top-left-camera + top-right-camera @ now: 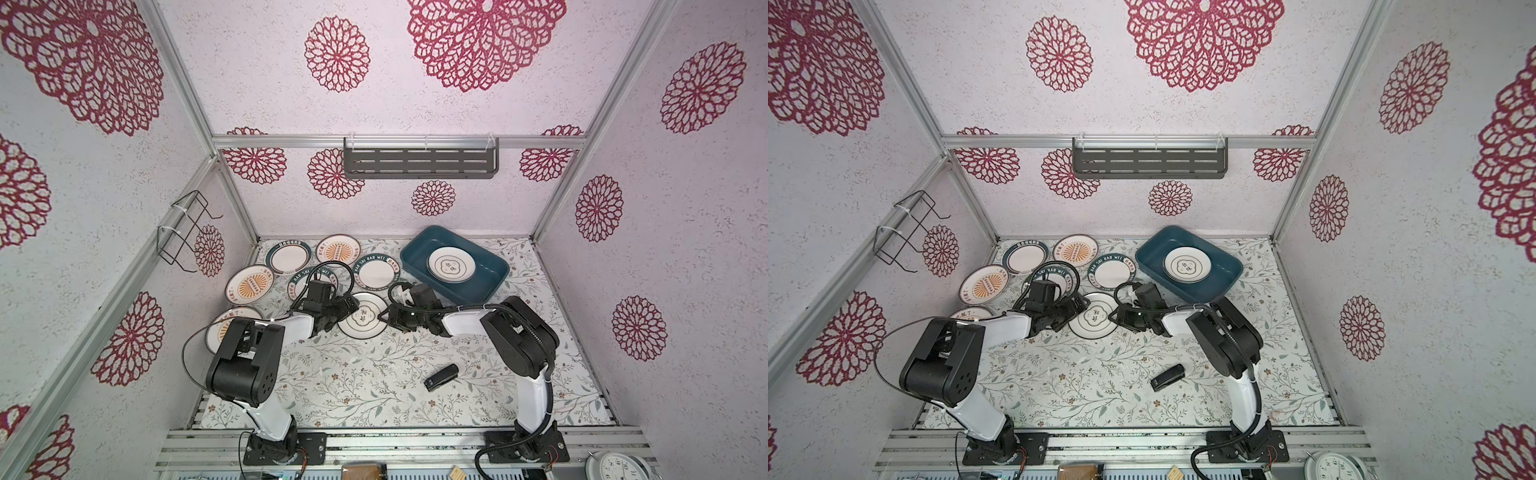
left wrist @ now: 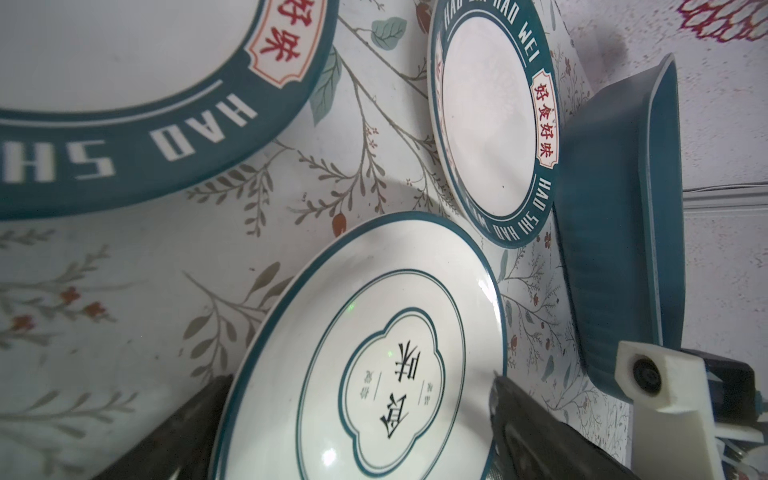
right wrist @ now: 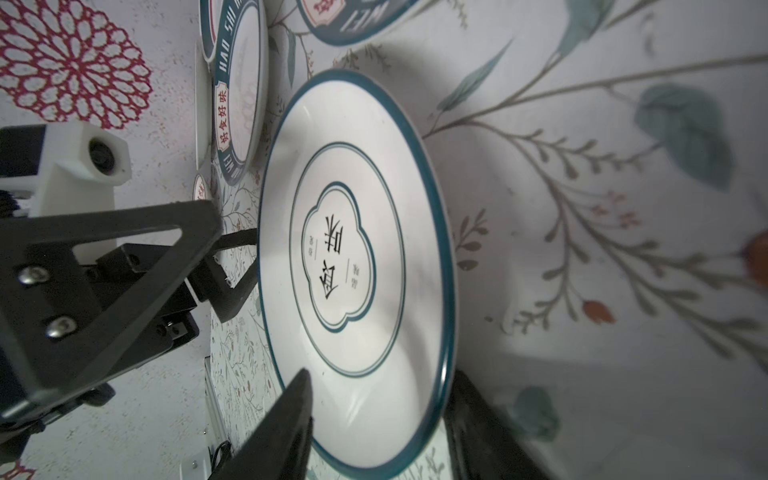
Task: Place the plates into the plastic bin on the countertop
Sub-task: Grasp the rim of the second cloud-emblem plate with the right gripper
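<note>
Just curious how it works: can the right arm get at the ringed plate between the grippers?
Likely yes: the right gripper straddles the ringed plate at its rim, nothing blocking.

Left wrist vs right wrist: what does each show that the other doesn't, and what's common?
Only left wrist: the plastic bin side-on, plus the right arm's camera housing. Only right wrist: the left gripper at the edge of the thin-ringed plate. Both: that plate close up, lettered-rim plates behind it, the leafy countertop.
</note>
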Controlling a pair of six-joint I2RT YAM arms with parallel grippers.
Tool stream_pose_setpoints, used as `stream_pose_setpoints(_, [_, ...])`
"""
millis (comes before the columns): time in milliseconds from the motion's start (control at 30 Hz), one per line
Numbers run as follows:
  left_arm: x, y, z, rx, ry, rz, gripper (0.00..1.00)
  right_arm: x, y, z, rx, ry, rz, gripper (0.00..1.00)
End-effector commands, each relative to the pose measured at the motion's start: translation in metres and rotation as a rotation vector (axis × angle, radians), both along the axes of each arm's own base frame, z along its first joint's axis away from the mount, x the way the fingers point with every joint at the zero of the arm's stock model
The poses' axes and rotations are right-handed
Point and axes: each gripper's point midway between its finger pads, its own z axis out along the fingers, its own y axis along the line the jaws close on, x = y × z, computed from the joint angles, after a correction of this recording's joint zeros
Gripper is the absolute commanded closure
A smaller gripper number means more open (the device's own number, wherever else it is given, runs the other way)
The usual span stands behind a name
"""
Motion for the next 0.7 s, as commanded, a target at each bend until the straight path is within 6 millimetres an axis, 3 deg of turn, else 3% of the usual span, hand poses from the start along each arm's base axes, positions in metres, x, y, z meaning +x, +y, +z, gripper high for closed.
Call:
stream_pose_setpoints(0, [0.003, -0.011, 0.0, -0.02, -0.001, -0.032, 0.02, 0.004, -0.011, 0.002, -0.001, 0.022, -0.061, 0.59])
stream_pose_setpoints(200, [0.005, -0.021, 0.007, -0.032, -0.036, -0.068, 0.03, 0.009, -0.017, -0.006, -0.018, 0.045, -0.1, 0.82])
stream_pose_setpoints(333, [0.006, -0.025, 0.013, -0.03, -0.054, -0.087, 0.03, 0.011, -0.02, -0.01, -0.021, 0.055, -0.114, 0.93])
stream_pose_setpoints(667, [0.004, -0.013, 0.025, 0.059, -0.083, -0.084, 0.03, 0.016, -0.032, -0.005, -0.029, 0.069, -0.16, 1.0])
